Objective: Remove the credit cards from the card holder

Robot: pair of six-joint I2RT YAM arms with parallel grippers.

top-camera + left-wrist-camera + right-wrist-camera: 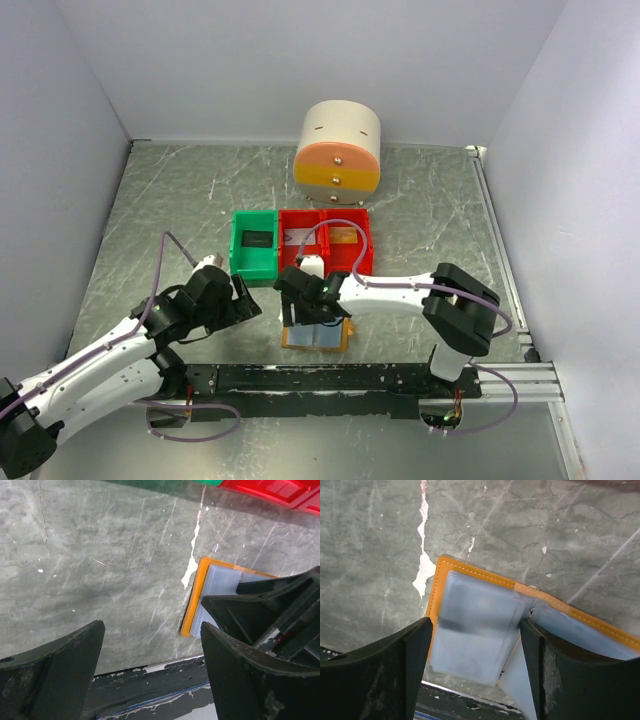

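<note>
- Looking down from the right wrist view, we see the card holder (475,625) lying open and flat on the table (180,200). It sits at the near edge, just beside the black rail (300,378).
- The right gripper (475,645) hangs over the holder's left pale blue pocket. Its fingers are apart, 1 on each side of the pocket, and clamped on nothing.
- The left gripper (150,630) hovers just left of the holder with its jaws wide apart and empty, so nothing pins the holder down.
- In the far red bins (325,262) we make out what look like a grey-silver card (295,237) and a gold-orange card (345,237). We cannot tell whether any card is in the pockets, because the plastic is cloudy.
- Risk 1: if the right fingers close here, we think they would pinch the soft pocket, not a card, and lift or fold the whole holder.
- Risk 2: with the holder unpinned, a sideways pull could slide it onto the rail or off the near edge.
- Risk 3: the 2 grippers sit near each other, so a move by the left arm toward the holder could knock the right fingers.
</note>
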